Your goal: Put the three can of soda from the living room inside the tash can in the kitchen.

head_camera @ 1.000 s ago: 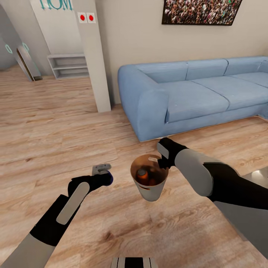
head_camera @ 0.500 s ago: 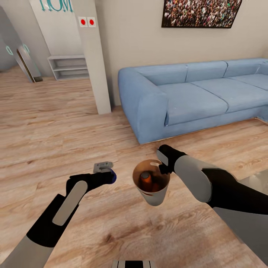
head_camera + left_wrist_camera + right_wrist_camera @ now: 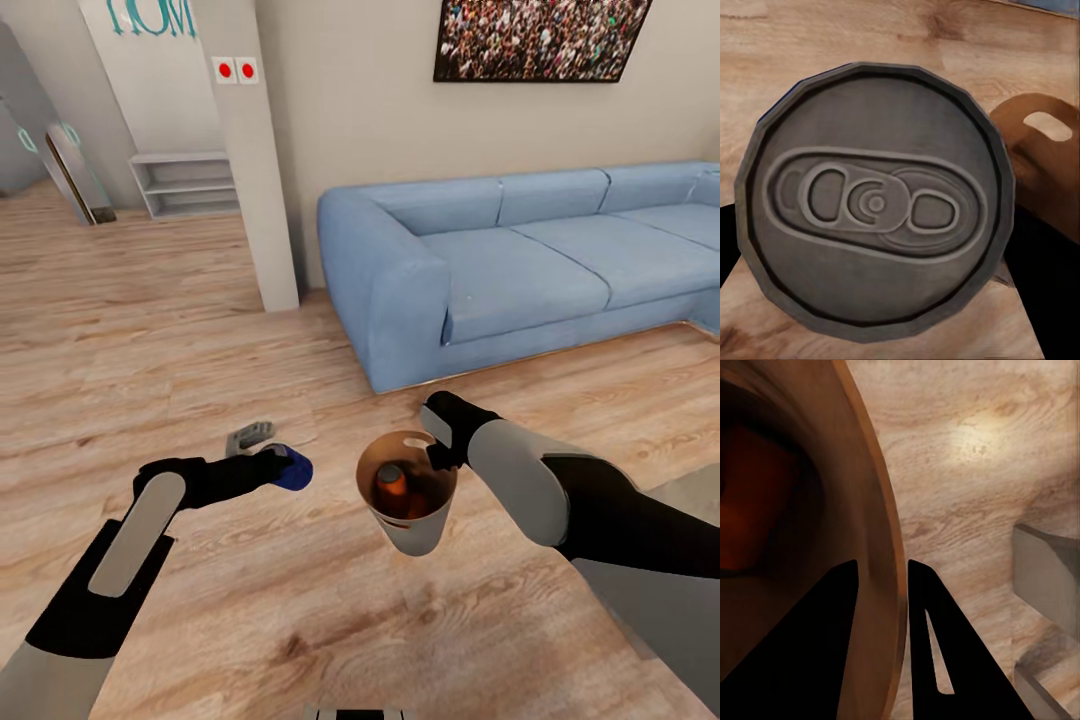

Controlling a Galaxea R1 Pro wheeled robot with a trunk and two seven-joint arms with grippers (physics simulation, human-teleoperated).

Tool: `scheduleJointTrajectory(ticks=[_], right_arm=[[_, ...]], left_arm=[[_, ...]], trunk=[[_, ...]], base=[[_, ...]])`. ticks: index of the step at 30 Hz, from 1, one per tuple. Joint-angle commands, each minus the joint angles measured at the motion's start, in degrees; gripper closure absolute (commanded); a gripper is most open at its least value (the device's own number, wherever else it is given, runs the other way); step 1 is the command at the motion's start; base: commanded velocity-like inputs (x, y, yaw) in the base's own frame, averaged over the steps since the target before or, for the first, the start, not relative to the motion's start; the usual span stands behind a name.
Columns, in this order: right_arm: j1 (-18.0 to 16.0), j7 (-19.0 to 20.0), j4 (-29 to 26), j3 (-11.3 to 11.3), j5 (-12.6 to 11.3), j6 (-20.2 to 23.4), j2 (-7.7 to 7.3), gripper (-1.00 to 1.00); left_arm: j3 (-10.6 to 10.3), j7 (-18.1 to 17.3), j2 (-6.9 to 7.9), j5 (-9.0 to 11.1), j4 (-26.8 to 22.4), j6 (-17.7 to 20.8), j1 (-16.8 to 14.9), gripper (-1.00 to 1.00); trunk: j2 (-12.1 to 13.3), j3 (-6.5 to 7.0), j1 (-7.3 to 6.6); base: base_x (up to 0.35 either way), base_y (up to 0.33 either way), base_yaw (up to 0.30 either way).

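Left pincer [image 3: 278, 468] is clamped on the blue soda can [image 3: 293, 470], holding it in the air just beside the bin [image 3: 408, 525]; the left wrist view looks straight at its silvery pull-tab top [image 3: 874, 202]. Right pincer [image 3: 881, 574] is pinched over the bin's rim, one finger inside, one outside, near the handle slot [image 3: 414, 440], carrying it off the floor [image 3: 150, 330]. Orange cans [image 3: 392, 482] already sit inside. The can is probably light, slick and dentable, so a grip around its side seems best. The bin looks stiff but may swing from that one-point hold. Plenty of open floor around; the sofa [image 3: 480, 260] stands well apart, and a grey table edge [image 3: 690, 480] sits near the right arm.
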Motion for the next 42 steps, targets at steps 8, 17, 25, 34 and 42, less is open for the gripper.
scheduleJointTrajectory(ticks=[8,17,25,34,42], right_arm=[[0.0,-0.01,0.06,-0.22,-0.27,-0.07,0.0,1.0],[0.0,-0.01,0.09,-0.17,-0.35,-0.07,0.0,1.0],[0.0,-0.01,0.16,-0.2,-0.38,-0.07,0.0,1.0],[0.51,-0.01,0.16,-0.18,-0.38,-0.07,0.0,1.0],[0.66,-0.01,0.16,-0.17,-0.38,-0.07,0.0,1.0]], left_arm=[[2.93,-6.23,0.64,3.14,-0.21,2.43,0.65,1.0],[7.58,-13.02,0.75,3.95,-0.23,6.53,1.52,1.0],[8.3,-14.88,0.76,4.0,-0.23,7.31,1.6,1.0],[8.23,-21.66,0.76,3.98,-0.22,7.35,2.16,1.0],[7.89,-24.55,0.49,3.92,-0.15,7.3,2.52,1.0]], trunk=[[3.22,1.44,-1.77],[6.83,3.06,-3.74],[10.04,4.5,-5.5],[10.04,4.5,-5.5],[10.04,4.5,-5.5]], base=[[0.0,0.0,0.0],[0.0,0.0,0.0],[0.0,0.0,0.0],[0.0,0.0,0.0],[0.0,0.0,0.0]])
